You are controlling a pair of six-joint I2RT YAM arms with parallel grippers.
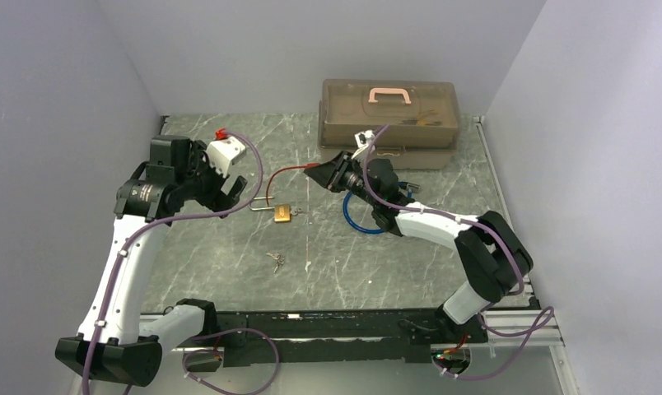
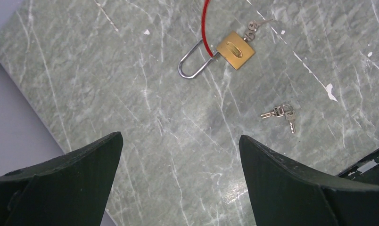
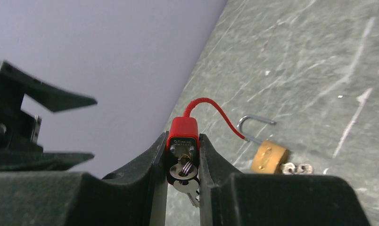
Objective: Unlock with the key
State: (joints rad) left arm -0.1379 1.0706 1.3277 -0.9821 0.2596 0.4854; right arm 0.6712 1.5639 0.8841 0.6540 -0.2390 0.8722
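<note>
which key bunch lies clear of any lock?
The loose keys, alone on the table; the others are at the brass padlock and in the red lock in the right hand.

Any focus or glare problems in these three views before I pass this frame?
Top external: even light, soft shadows. Left wrist: brass padlock and loose keys sharp, faint sheen on the table. Right wrist: red lock between the fingers crisp, brass padlock behind it blurred.

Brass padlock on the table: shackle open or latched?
Open: the brass padlock has one shackle leg ending free, away from its body, in the right wrist view.
</note>
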